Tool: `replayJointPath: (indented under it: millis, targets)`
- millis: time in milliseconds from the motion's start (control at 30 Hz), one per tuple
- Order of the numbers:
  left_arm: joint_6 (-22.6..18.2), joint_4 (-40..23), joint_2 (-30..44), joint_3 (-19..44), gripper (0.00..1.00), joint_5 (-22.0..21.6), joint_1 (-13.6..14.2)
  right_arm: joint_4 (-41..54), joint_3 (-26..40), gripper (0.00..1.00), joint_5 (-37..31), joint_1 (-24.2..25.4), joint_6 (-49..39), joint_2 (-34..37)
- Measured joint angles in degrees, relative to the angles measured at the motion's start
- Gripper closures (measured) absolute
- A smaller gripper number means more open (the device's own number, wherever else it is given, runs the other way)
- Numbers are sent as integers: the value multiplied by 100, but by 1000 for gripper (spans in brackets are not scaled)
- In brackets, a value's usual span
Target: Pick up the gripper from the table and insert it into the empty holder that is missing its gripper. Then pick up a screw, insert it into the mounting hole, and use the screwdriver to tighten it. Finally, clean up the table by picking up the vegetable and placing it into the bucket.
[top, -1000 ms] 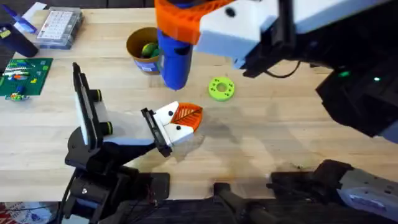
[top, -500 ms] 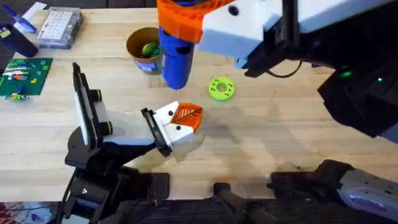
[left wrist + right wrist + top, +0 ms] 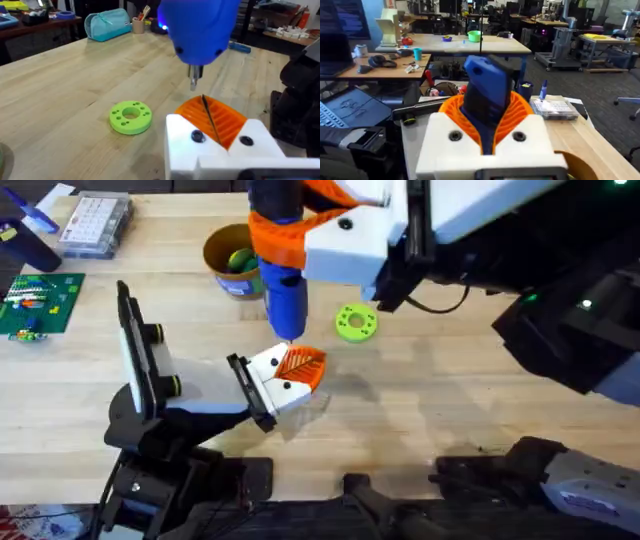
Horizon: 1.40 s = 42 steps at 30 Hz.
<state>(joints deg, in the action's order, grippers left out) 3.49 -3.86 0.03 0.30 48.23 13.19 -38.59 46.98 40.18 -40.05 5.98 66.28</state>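
My right gripper (image 3: 283, 242) (image 3: 487, 107), white with orange ribbed pads, is shut on the blue screwdriver (image 3: 285, 290) (image 3: 200, 27) and holds it upright. Its metal tip (image 3: 194, 80) hangs just above the small orange ribbed gripper (image 3: 300, 368) (image 3: 220, 117). That gripper sits on the end of the holder (image 3: 205, 395), its white block (image 3: 220, 147) showing two dark screw heads. It is pressed against a matching fin, and the two form my left gripper (image 3: 204, 102), shut on nothing. The green vegetable (image 3: 240, 260) lies in the tan bucket (image 3: 214, 252).
A lime-green disc with holes (image 3: 355, 322) (image 3: 130, 117) lies right of the screwdriver. A taller black plate with yellow-rimmed knobs (image 3: 135, 345) stands left of the holder. A clear parts box (image 3: 95, 222) and a green circuit board (image 3: 35, 300) sit at the far left.
The right gripper has lowered the screwdriver and brought it a little nearer the holder, so its tip now hangs just above the orange gripper. The holder has not moved.
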Motion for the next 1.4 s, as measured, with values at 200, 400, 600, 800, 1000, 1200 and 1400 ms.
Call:
replayJointPath:
  millis: [200, 400, 600, 800, 1000, 1200, 1400]
  targets:
    - [0, 0, 0, 0, 988, 0, 0, -51, 0, 925, -4, -106, 2, 80]
    - [0, 0, 0, 0, 988, 0, 0, -135, 0, 925, 3, -345, 2, 221]
    - [0, 0, 0, 0, 988, 0, 0, -160, 0, 925, -2, -376, 2, 221]
    - [0, 0, 0, 0, 988, 0, 0, -273, 0, 926, -1, -414, 1, 285]
    - [0, 0, 2, 0, 988, 0, 0, -337, 0, 925, -4, -415, 2, 396]
    - [0, 0, 0, 0, 988, 0, 0, -339, -2, 924, -4, -438, 2, 396]
    - [0, 0, 0, 0, 988, 0, 0, -345, -2, 926, 0, -512, 2, 440]
